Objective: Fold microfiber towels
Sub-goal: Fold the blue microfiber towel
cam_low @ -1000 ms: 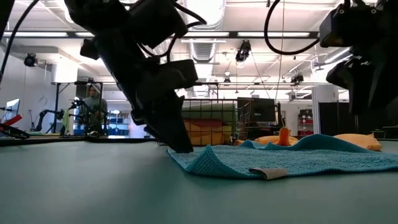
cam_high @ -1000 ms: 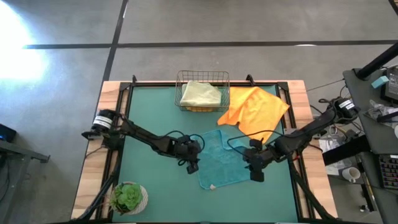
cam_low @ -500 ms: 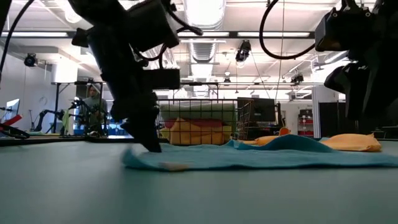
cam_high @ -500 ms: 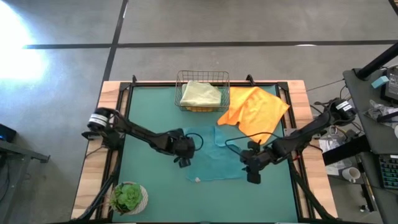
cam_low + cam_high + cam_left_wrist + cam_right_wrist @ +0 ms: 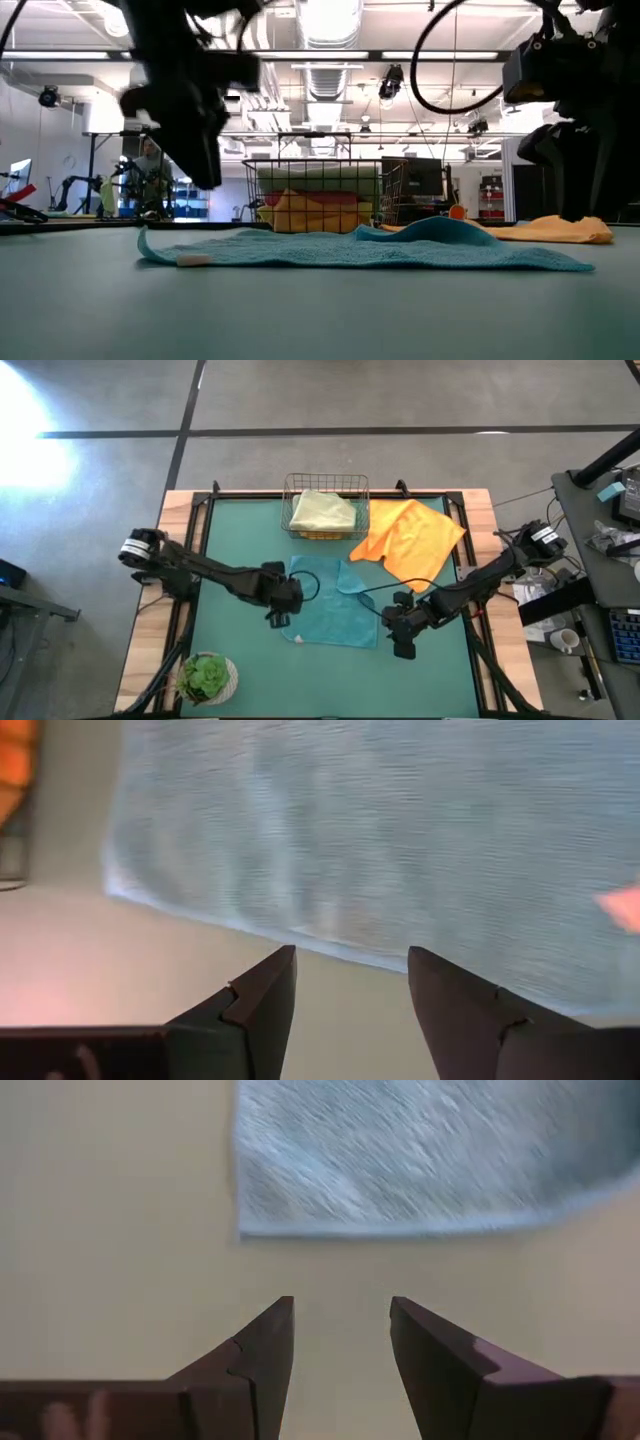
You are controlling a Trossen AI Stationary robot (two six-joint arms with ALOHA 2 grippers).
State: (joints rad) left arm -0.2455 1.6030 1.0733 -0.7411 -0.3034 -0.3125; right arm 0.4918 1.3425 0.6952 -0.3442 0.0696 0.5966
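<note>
Green mat noted under both arms. Teal towel lies flat between left gripper and right gripper; both spread, nothing held, edges just ahead. Risk judged: one layer snagged or an uneven pinch, giving a skewed fold.

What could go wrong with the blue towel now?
The teal towel lies spread on the mat, but one far corner is humped up, so a fold could come out crooked. That corner also sits close to the orange towel, which might get dragged along. Both end effectors, left and right, are open beside it, holding nothing.
</note>
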